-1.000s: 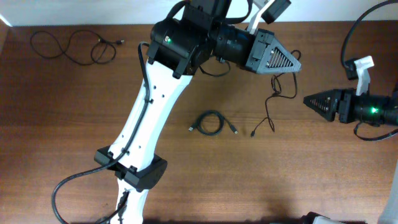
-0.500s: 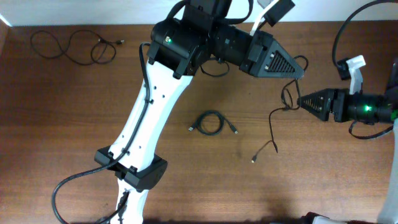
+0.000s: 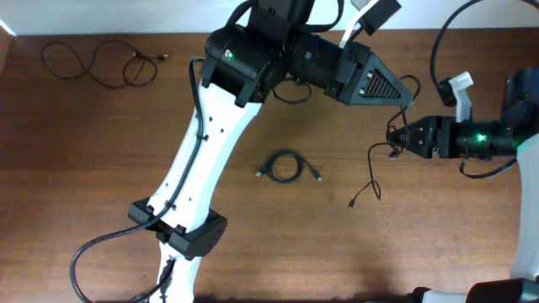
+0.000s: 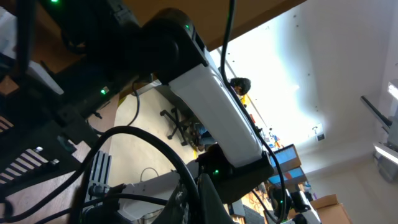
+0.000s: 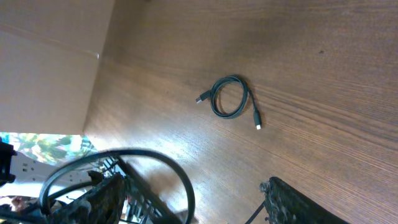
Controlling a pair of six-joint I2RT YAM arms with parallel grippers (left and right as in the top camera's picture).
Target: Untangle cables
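**A:** Overhead first: how far along are you?

**B:** Partway, I judge. Nearest my right pincer (image 3: 397, 139), one strand (image 3: 371, 164) hangs apart from the rest. A coil (image 3: 285, 166) lies wound in the middle of the counter (image 3: 101, 185). A loose cable (image 3: 93, 63) rests at the far corner.

**A:** And the pincers?

**B:** Right stands wide, with the strand crossing between its fingers, unclamped. My left pincer (image 3: 408, 94) is closed, apparently pinching that strand's upper end.

A robotics lab or office: swivel chair (image 4: 176, 124), lit monitor (image 4: 287, 155) and boxes (image 4: 324, 202) behind.
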